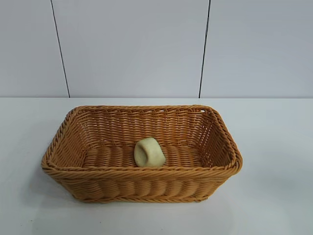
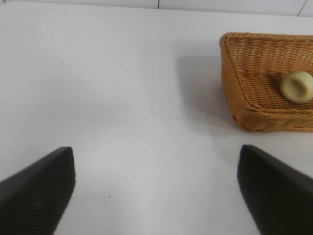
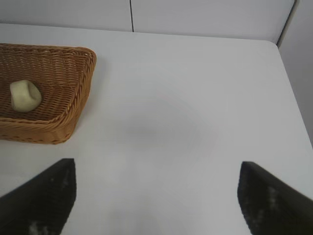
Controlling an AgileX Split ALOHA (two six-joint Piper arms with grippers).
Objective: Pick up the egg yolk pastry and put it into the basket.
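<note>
The pale cream-yellow egg yolk pastry [image 1: 149, 152] lies on the floor of the orange-tan wicker basket [image 1: 142, 171], near its front wall. It also shows in the left wrist view [image 2: 297, 86] and the right wrist view [image 3: 25, 95], inside the basket [image 2: 244, 73] [image 3: 73, 83]. My left gripper [image 2: 156, 161] is open and empty above bare table, well away from the basket. My right gripper [image 3: 157, 174] is open and empty above bare table on the basket's other side. Neither arm shows in the exterior view.
The white table [image 1: 274, 147] surrounds the basket on all sides. A grey panelled wall [image 1: 132, 49] stands behind it. In the right wrist view the table's edge [image 3: 293, 98] runs close to a side wall.
</note>
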